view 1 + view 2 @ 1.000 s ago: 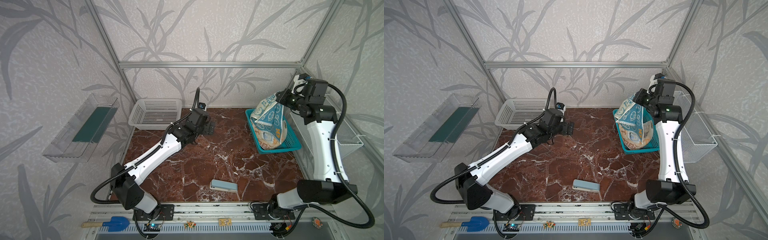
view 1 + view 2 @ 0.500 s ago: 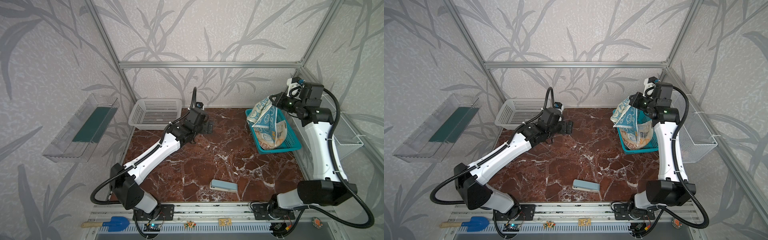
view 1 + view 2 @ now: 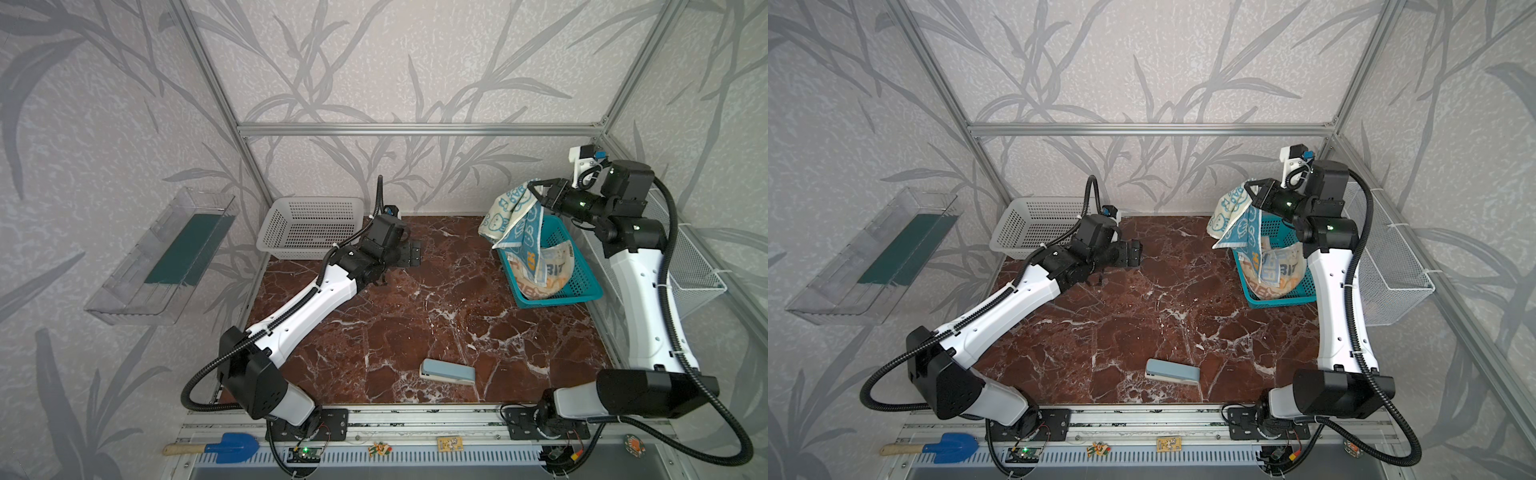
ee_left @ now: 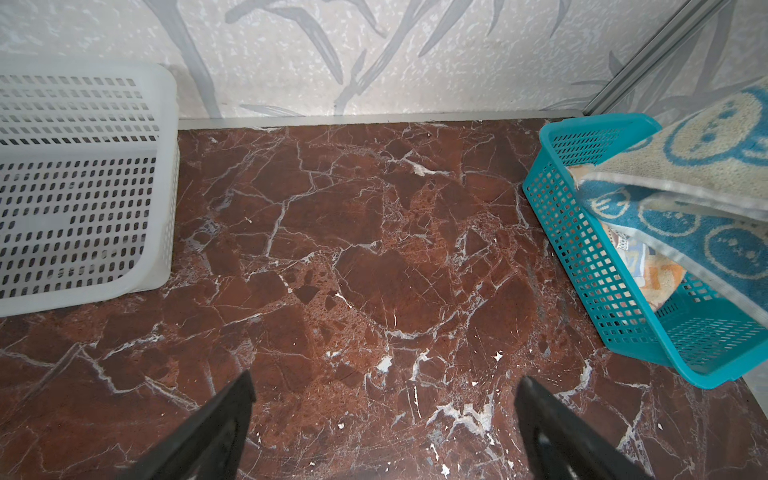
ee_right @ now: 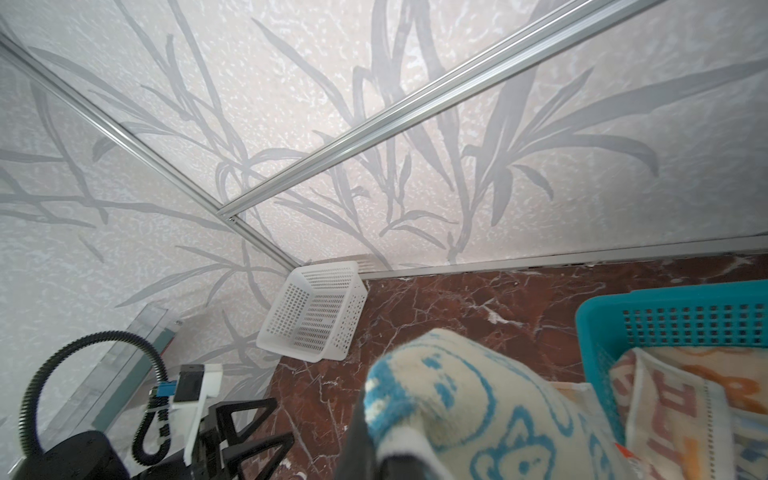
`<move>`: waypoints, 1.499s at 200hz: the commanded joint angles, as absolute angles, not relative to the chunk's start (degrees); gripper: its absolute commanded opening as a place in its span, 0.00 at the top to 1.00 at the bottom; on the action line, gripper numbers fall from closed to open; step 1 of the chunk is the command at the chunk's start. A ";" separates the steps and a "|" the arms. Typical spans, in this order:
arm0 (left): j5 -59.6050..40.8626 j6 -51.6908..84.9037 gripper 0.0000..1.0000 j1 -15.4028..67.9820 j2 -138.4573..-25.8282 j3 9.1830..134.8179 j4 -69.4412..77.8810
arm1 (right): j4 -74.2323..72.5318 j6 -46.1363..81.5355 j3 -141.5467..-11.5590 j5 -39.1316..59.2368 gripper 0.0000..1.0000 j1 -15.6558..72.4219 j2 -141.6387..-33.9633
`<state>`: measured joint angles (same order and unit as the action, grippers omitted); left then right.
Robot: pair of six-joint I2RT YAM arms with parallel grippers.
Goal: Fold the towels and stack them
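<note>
Progress: barely begun, I'd say; nothing folded or stacked.
Right end effector [image 3: 536, 194]: clamped on cream-and-blue towel [image 3: 512, 222], dangling over teal basket [image 3: 584, 286].
Other towels [image 3: 550, 272]: crumpled in basket.
Left end effector [image 3: 409, 254]: spread wide, empty, above worktop [image 3: 415, 320].

I see nubbly, matt loops on the cream-and-blue terry cloth towel [image 4: 685, 166], smooth moulded sheen on the teal perforated plastic basket [image 4: 582, 257], a duller finish on the white perforated plastic basket [image 4: 83, 187], polished gloss on the red-brown marble-veined tabletop [image 4: 374, 249], and brushed aluminium frame bars [image 3: 415, 129].
</note>
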<state>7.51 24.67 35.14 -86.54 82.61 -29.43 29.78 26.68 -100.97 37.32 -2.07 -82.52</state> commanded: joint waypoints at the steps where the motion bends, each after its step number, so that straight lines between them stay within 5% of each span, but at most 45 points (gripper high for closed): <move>1: 6.56 27.64 0.01 33.18 -83.79 81.62 -30.41 | 27.52 27.09 -102.67 37.54 1.00 4.65 -82.66; 44: 6.46 28.29 0.01 29.03 -80.22 79.52 -30.93 | 31.40 23.87 -112.45 34.99 1.00 20.02 -90.38; 94: 6.77 29.34 0.01 24.93 -75.37 75.00 -31.19 | 28.25 24.62 -102.32 35.39 0.97 20.54 -95.81; 117: 6.09 29.20 0.01 24.52 -74.88 73.96 -31.83 | 29.94 22.36 -95.70 31.31 0.73 19.17 -97.46; 144: 4.89 29.48 0.01 24.43 -74.95 73.24 -32.48 | 33.89 19.27 -93.12 27.67 0.33 18.06 -101.12; 181: 2.73 30.63 0.01 24.40 -74.60 72.02 -32.97 | 41.83 15.65 -92.35 25.45 0.10 18.83 -100.42; 227: 2.11 31.83 0.01 24.28 -74.15 68.88 -33.20 | 41.58 16.78 -83.02 24.12 0.10 25.55 -100.71; 300: -4.21 35.38 0.01 19.60 -72.44 64.79 -33.24 | 43.89 20.74 -87.49 15.70 0.29 39.14 -112.73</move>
